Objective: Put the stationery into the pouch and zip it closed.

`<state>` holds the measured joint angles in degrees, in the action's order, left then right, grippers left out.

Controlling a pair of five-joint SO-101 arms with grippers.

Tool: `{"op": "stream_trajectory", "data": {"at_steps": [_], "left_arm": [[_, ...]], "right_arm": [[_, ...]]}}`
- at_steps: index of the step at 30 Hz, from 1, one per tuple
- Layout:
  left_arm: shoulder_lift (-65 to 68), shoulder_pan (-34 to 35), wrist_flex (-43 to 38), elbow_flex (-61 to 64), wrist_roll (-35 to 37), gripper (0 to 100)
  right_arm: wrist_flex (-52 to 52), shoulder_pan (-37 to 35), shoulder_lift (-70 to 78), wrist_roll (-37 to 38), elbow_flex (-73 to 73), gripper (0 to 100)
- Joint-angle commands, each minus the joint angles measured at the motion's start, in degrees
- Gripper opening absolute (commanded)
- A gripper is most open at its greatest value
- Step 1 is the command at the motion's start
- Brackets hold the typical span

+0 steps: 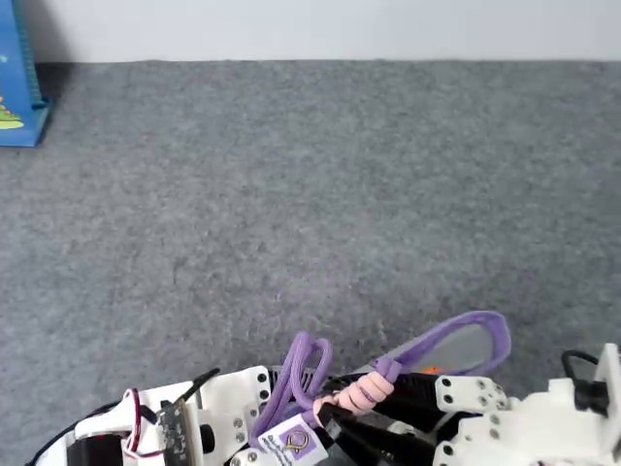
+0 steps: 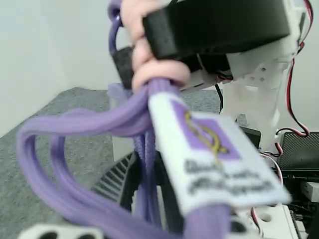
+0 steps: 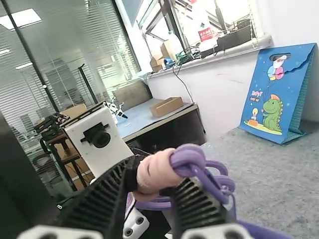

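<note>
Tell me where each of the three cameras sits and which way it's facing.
High view: fixed above, looking down on the grey carpeted table; both white arms at the lower edge.
Left wrist view: on the left arm, facing the purple cord loop and white paper tag at the left end effector.
Right wrist view: on the right arm, facing the blue paper gift bag past the right end effector, shut on a pink knot.
Shared: cord and knot, all three.

Purple pouch (image 1: 456, 346), aloft, tilted
</note>
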<state>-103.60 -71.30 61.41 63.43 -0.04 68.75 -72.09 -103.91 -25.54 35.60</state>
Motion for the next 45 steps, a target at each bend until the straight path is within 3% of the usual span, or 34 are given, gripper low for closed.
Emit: {"op": "stream_trajectory", "data": {"at_steps": [1,7,14,22,28,37,45], "left_arm": [[-0.6,-1.0,0.6,-1.8,-1.1,1],[-0.6,0.0,6.8,-4.9,-0.8,1],[-0.7,13.5,10.9,-8.1,2.4,1],[-0.7,13.5,12.0,-8.1,2.5,1],[-0.7,13.5,12.0,-8.1,2.6,1],[-0.7,13.5,12.1,-8.2,2.6,1],[-0.7,13.7,12.6,-9.4,2.7,1]], "right_arm": [[0.2,0.1,0.1,1.1,-3.3,0.8],[0.1,3.3,0.1,4.2,-3.3,0.8],[-0.1,13.5,0.2,5.5,-3.3,0.8],[-1.9,30.2,1.5,8.0,-0.4,0.8],[-9.5,43.8,2.3,8.1,8.5,0.8],[-11.6,57.1,2.5,11.8,11.8,0.8],[-17.4,70.5,2.0,21.1,22.6,0.8]]}}
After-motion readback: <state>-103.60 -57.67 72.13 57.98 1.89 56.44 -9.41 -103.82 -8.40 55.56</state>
